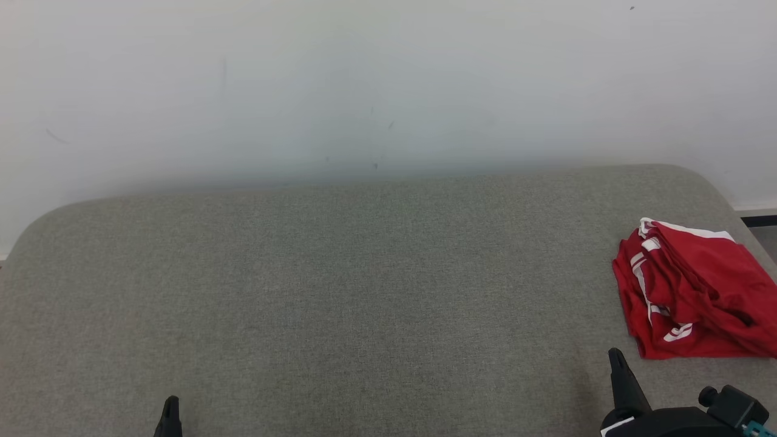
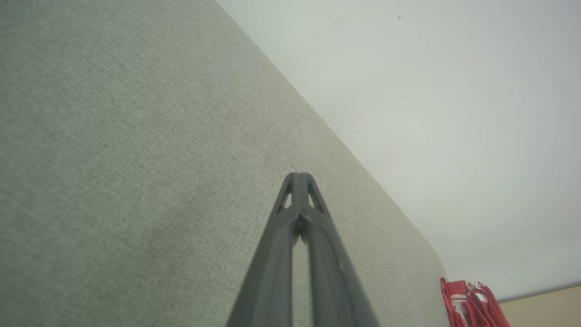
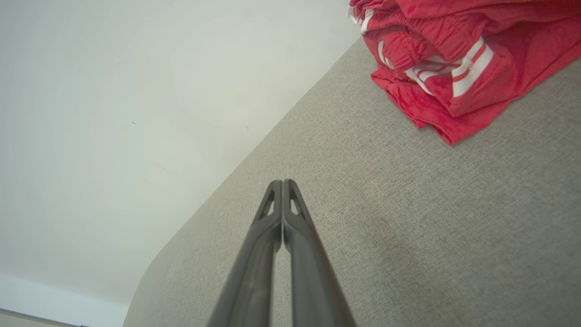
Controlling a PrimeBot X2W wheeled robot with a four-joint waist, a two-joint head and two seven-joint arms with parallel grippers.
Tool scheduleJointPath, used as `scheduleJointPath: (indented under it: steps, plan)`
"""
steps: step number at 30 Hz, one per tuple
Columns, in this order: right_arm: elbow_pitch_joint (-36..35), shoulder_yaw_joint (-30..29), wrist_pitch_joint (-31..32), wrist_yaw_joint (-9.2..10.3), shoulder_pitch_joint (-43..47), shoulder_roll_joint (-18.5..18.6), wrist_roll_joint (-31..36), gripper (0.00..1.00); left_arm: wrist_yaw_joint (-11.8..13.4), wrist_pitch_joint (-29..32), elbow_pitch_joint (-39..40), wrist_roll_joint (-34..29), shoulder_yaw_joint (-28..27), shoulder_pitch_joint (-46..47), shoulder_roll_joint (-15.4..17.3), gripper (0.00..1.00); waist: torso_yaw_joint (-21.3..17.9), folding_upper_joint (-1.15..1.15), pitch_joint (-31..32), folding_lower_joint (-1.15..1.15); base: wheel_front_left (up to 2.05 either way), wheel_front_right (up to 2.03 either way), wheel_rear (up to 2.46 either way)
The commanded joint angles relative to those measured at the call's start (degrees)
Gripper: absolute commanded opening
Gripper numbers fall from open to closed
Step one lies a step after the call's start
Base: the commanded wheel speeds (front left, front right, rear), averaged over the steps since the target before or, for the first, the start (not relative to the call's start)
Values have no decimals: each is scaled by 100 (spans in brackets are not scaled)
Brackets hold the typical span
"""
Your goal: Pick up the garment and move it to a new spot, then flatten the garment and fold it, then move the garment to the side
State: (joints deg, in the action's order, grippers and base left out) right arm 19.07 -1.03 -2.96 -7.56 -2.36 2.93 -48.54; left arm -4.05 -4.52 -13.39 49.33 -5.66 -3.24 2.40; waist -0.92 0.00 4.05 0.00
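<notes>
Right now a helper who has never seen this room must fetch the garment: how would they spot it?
A wide grey fabric surface stands against a white wall. At its right end, ahead of the right gripper, lies the garment. It is a loosely folded red bundle with white stripes, bright on the plain grey.

left hand (image 2: 298,175) — two long dark grey pointy fingers (image 2: 272,263) | right hand (image 3: 282,181) — same look, round black knob (image 1: 707,396), teal bit (image 1: 753,428)

The garment (image 1: 692,291) runs off the head view's right edge.
</notes>
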Motion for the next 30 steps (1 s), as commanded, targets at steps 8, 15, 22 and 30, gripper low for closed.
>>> scheduleJointPath:
  steps: [8, 15, 22, 30]
  plan:
    - [-149, -98, 140, 6, -174, 0, -651, 0, -67, 157, 37, 627, -30, 267, 36, 0, 9, 0, -40, 0, 0, 0, 0]
    - [-195, -157, 241, 6, -199, -1, -1122, 0, -107, 279, 26, 1086, -38, 358, 39, 0, 17, 0, -77, 0, 0, 0, 0]
    - [-242, -213, 343, 7, -232, -1, -1567, 0, -136, 395, 15, 1515, -46, 443, 43, 0, 25, 0, -113, 0, 0, 0, 0]
    - [-288, -271, 445, 8, -265, -2, -2026, 0, -170, 512, 2, 1986, -53, 533, 46, 0, 34, 0, -154, 0, 0, 0, 0]
